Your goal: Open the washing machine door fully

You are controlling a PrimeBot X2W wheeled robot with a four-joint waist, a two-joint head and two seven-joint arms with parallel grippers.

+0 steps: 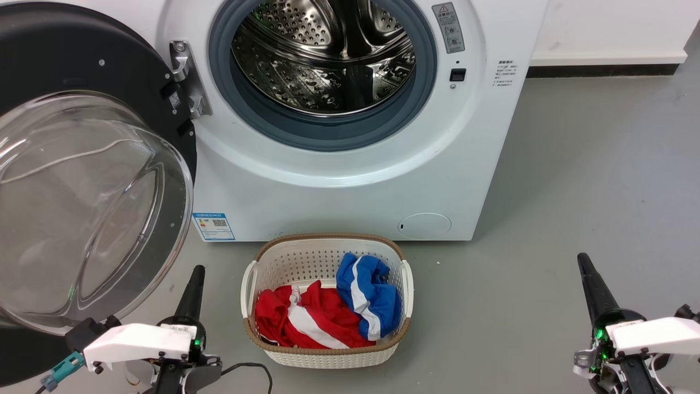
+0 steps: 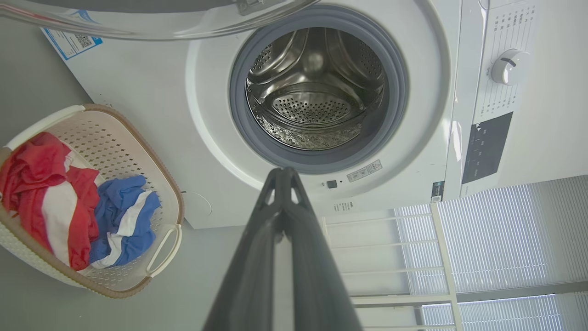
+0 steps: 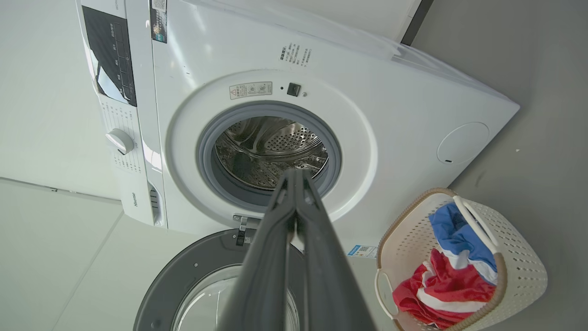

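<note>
The white washing machine faces me with its round opening and steel drum uncovered. Its big black door with the bulging glass window is swung wide to the left on its hinge. My left gripper sits low at the lower left, shut and empty, just right of the glass bowl and clear of it. Far to the right, above the floor, my right gripper is shut with nothing in it. Both wrist views show closed fingertips pointing at the drum.
A white-and-brown laundry basket with red and blue clothes stands on the grey floor in front of the machine, between my arms. A blue sticker and a small round hatch mark the machine's lower front. The white wall runs behind.
</note>
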